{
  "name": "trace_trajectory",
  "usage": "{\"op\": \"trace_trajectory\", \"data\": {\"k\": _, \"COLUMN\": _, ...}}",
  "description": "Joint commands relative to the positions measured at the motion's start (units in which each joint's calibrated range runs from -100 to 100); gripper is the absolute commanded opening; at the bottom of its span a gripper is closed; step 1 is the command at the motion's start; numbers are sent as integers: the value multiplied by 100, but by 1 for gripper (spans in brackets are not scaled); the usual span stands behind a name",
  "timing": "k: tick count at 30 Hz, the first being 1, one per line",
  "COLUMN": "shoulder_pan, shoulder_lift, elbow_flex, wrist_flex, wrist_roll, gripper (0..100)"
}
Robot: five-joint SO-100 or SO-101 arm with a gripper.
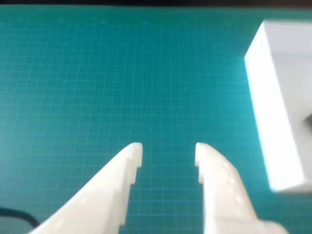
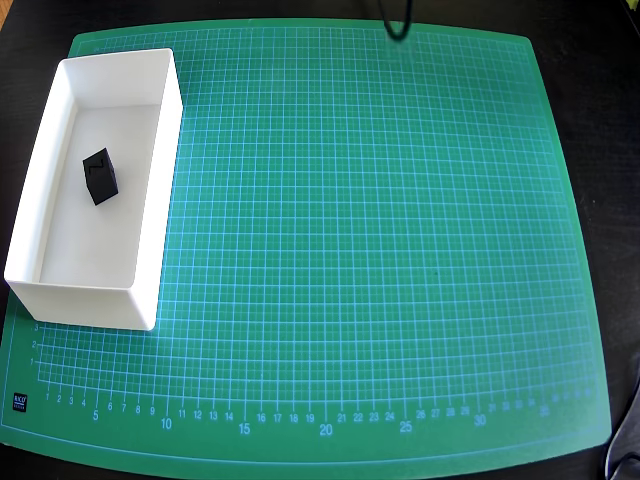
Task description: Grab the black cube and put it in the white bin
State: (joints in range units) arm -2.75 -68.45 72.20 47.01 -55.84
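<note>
Sitting inside the white bin (image 2: 160,190) already, the black cube (image 2: 100,176) rests on its floor — task looks done. Tool (image 1: 168,155) spread & empty over bare green mat (image 2: 380,250), w/ bin alongside.

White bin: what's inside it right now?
The black cube sits on the floor of the white bin, nothing else. The wrist view shows only a dark sliver inside.

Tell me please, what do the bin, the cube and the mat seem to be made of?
White bin: probably plastic, with thin, smooth, slightly glossy walls. Black cube: matte and hard-edged, perhaps plastic; it is too small to be sure. Green cutting mat: looks like soft vinyl or rubber, with a printed grid and low sheen.
</note>
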Motion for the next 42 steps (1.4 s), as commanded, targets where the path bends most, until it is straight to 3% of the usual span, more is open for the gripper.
{"op": "trace_trajectory", "data": {"k": 1, "shoulder_pan": -161, "shoulder_lift": -717, "elbow_flex": 1174, "wrist_flex": -690, "wrist_roll": -166, "gripper": 15}}
{"op": "trace_trajectory", "data": {"k": 16, "shoulder_pan": -144, "shoulder_lift": -1561, "elbow_flex": 2725, "wrist_flex": -724, "wrist_roll": -224, "gripper": 14}}
{"op": "trace_trajectory", "data": {"k": 42, "shoulder_pan": 233, "shoulder_lift": -1484, "elbow_flex": 2771, "wrist_flex": -494, "wrist_roll": -177, "gripper": 14}}
